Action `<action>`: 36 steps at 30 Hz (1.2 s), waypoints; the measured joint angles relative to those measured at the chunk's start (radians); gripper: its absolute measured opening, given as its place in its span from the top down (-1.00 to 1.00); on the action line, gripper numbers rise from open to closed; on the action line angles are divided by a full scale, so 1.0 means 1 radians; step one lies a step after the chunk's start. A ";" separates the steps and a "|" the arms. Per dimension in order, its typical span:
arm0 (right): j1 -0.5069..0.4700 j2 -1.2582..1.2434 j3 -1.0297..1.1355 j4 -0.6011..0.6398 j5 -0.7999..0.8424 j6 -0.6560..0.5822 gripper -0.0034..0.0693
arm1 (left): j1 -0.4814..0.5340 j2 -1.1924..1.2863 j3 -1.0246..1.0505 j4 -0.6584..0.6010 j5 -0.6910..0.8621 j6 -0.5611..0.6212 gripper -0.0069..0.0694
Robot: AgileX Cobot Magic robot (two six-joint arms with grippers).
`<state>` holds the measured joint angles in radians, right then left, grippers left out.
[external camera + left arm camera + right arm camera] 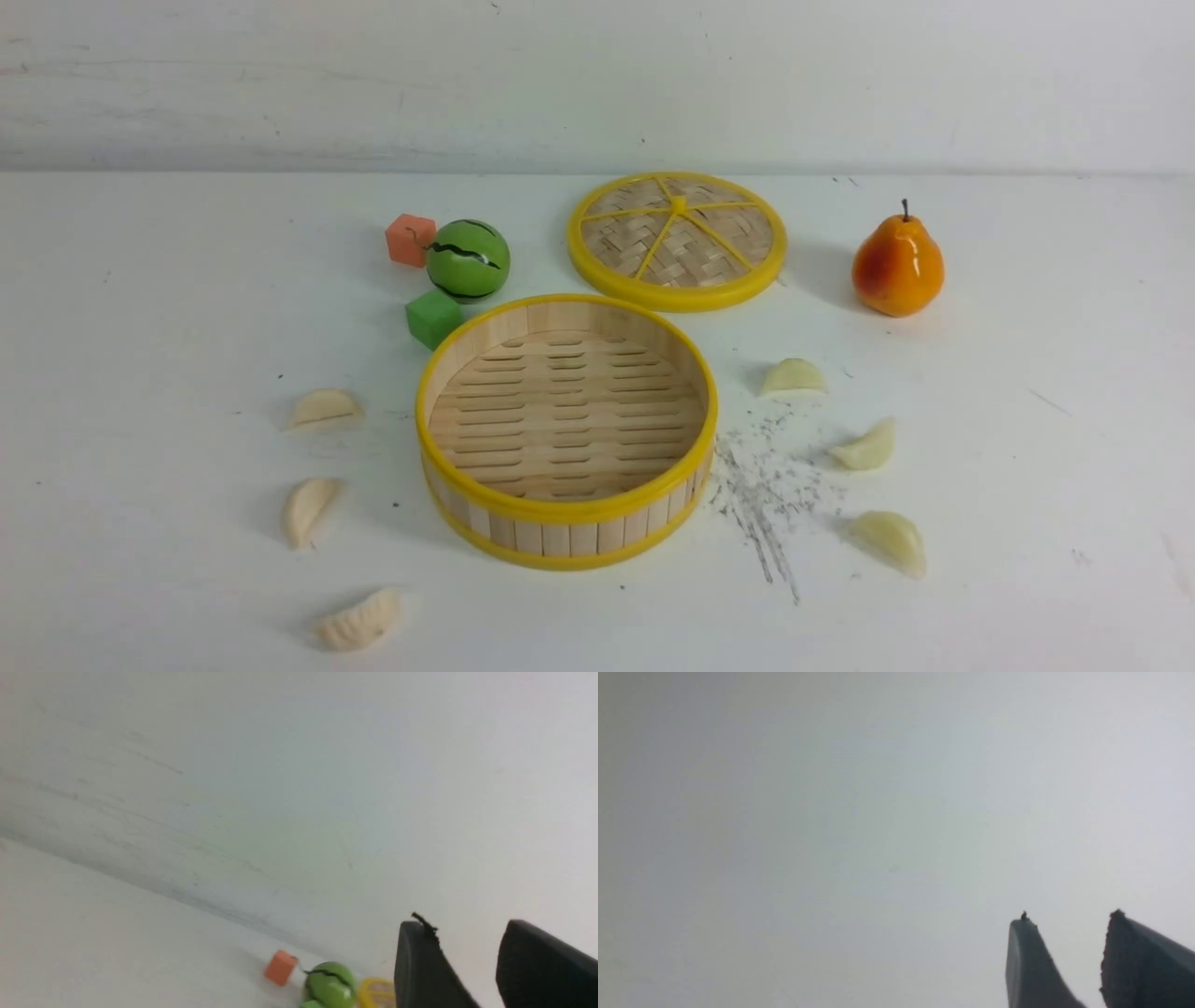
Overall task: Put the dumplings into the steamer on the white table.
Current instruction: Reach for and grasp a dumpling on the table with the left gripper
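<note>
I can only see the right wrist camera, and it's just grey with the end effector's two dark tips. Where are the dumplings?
Observer: The front view shows six dumplings lying on the white table: three to the left of the steamer and three to its right.
Child: Is any dumpling inside the steamer yet?
Observer: No, the steamer is empty. Nothing lies on its slats.

Left end effector (465,926) jaws apart, right end effector (1069,917) likewise
</note>
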<state>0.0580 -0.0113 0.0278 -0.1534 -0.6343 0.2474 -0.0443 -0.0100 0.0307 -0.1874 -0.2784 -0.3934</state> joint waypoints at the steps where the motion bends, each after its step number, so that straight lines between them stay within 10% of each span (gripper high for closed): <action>1: 0.000 0.000 0.000 0.000 -0.023 0.049 0.25 | 0.000 0.000 0.000 -0.027 -0.018 -0.070 0.20; 5: 0.000 0.000 -0.025 0.016 -0.018 0.108 0.27 | 0.000 0.000 -0.019 -0.082 -0.066 -0.203 0.23; 12: 0.000 0.061 -0.316 0.122 0.233 0.071 0.84 | 0.000 0.078 -0.336 0.088 0.130 -0.190 0.86; 27: 0.000 0.645 -0.598 0.199 1.256 -0.198 0.95 | 0.000 0.664 -0.664 0.219 0.492 -0.284 0.86; 36: 0.000 0.932 -0.603 0.602 1.387 -0.582 0.95 | 0.000 0.968 -0.827 -0.036 0.932 0.128 0.86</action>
<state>0.0580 0.9208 -0.5754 0.4489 0.7527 -0.3350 -0.0443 0.9580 -0.7968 -0.2237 0.6535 -0.2658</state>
